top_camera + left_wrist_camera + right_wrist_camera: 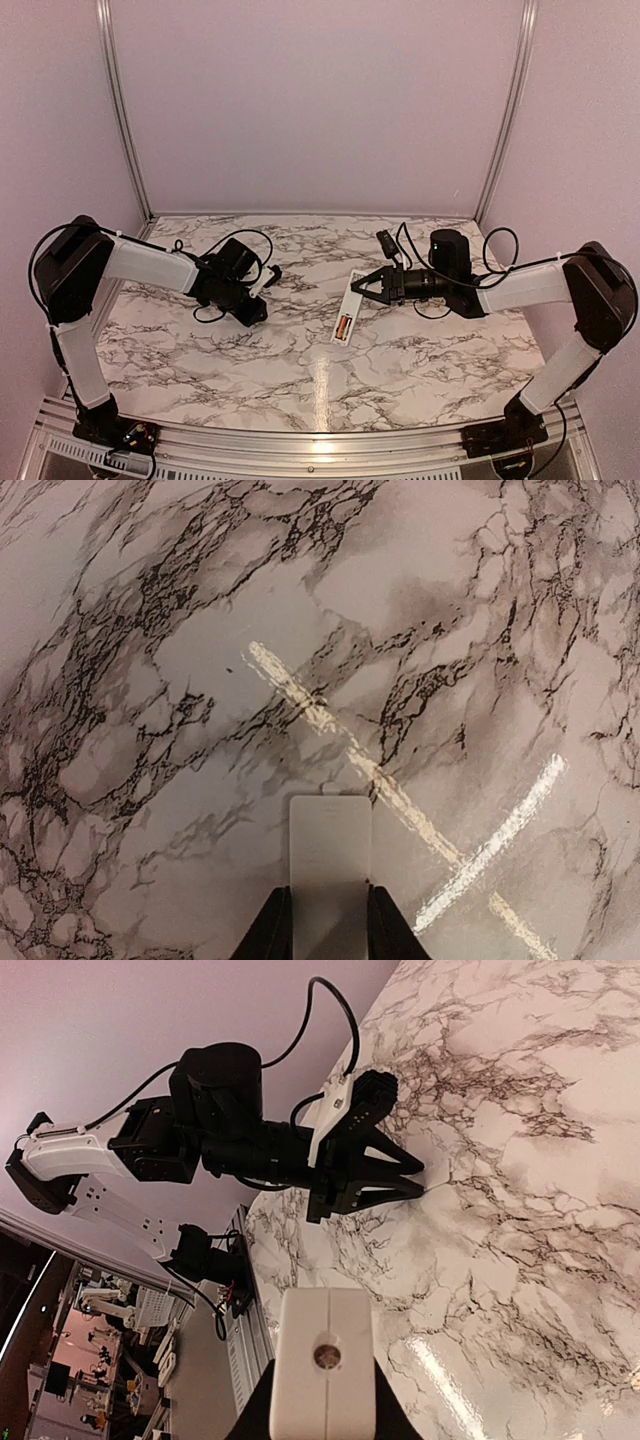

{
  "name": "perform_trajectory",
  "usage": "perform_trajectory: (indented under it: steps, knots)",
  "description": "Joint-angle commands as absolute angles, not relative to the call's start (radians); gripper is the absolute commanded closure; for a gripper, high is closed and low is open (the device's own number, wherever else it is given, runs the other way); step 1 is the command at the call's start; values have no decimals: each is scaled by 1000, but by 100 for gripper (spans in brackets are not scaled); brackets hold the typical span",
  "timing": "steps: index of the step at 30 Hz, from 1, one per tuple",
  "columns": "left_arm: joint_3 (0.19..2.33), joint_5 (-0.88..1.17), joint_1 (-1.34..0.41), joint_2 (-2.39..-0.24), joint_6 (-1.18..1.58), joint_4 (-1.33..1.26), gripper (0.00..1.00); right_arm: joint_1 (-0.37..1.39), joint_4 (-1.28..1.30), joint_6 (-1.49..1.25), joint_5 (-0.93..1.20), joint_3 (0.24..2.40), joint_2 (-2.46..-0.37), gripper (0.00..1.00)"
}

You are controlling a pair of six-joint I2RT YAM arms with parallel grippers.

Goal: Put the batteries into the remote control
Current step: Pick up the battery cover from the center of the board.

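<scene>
My right tool (360,284) clamps the remote (347,308) slot-up to steady it; at nine o'clock, my left tool (329,892) pinches its cover (330,840).

Your remote (349,300) is a slim white bar just right of centre in the top view. It slants from upper right to lower left, back side up. In its slot, near the lower end, you can see an orange-copper battery (343,326) lying lengthwise. In the right wrist view, the remote's white end face, with a small round dark window, sits at bottom centre.
</scene>
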State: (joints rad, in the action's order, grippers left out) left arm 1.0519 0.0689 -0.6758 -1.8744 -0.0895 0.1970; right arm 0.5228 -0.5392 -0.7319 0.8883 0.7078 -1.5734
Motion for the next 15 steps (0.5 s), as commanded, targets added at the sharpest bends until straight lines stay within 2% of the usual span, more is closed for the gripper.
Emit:
perform_trajectory:
  steps: [1, 15]
  knots:
    - [1033, 88, -684, -1835, -45, 274, 81, 512, -566, -735, 899, 715, -1591, 100]
    - [975, 24, -818, -1692, 80, 198, 83, 512, -732, -868, 810, 667, -1684, 100]
